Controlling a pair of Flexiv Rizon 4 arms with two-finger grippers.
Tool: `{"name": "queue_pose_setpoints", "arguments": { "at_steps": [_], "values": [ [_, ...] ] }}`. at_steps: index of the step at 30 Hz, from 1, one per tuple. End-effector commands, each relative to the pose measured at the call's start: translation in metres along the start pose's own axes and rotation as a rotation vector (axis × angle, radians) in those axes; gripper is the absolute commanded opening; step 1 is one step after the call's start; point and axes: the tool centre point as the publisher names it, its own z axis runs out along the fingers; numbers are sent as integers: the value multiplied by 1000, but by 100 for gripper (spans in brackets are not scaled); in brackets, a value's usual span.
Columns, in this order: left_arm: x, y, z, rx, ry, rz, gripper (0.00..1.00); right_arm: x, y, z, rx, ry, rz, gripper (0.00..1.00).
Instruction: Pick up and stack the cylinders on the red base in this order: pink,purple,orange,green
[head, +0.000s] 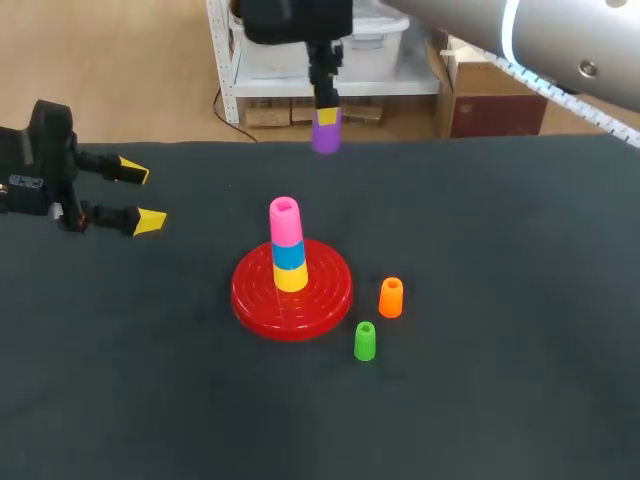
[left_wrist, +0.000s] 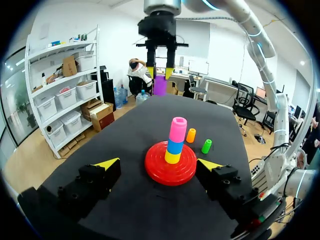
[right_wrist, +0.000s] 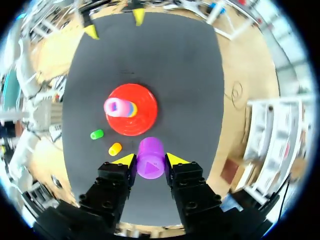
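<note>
The right gripper (right_wrist: 150, 160) is closed on the small purple hollow plastic cylinder (right_wrist: 150, 166). Its two yellow-tipped fingers press the round wall from opposite sides, and the piece hangs upright. The purple cylinder is high in the air, beyond the far rim of the round red plastic base (head: 252, 300) and not yet above its middle.

On the red base stands a column of a yellow plastic ring (head: 291, 279), a blue plastic ring (head: 289, 256) and, on top, the pink hollow plastic cylinder (head: 284, 220) with its mouth open upward. The orange plastic cylinder (head: 390, 297) stands on the dark table (head: 500, 380) just off the base's right rim. The green plastic cylinder (head: 365, 341) stands just off its near right rim. Both are upright and apart from each other.

The left gripper (head: 141, 196) hovers well to the left of the red base with its fingers spread wide and nothing between them.

The purple cylinder looks like smooth moulded plastic, so it is probably light, stiff and a little slippery. It is unlikely to crush under a modest pinch. A round wall against flat pads can let it tilt or slide, so a firm side grip is safer than a gentle one. The fingers seem to take its upper part, though from these angles the overlap is hard to judge. A high hold would suit the job, since it leaves the lower skirt free to slip over the pink cylinder.
</note>
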Motion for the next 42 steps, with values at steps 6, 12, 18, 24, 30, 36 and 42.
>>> {"name": "queue_pose_setpoints", "arguments": {
  "at_steps": [6,12,18,24,30,36,42],
  "values": [
    [2,2,1,2,-3,3,100,-4,13,2,103,25,-140,0],
    [2,2,1,2,-3,3,100,-4,13,2,103,25,-140,0],
    [2,2,1,2,-3,3,100,-4,13,2,103,25,-140,0],
    [2,2,1,2,-3,3,100,-10,13,1,113,5,-166,0],
    [2,2,1,2,-3,3,100,-30,16,1,120,-21,-240,0],
    [2,2,1,2,-3,3,100,-50,22,3,95,-12,-345,0],
    [2,2,1,2,-3,3,100,-64,29,3,81,-5,-424,0]
  ]
}}
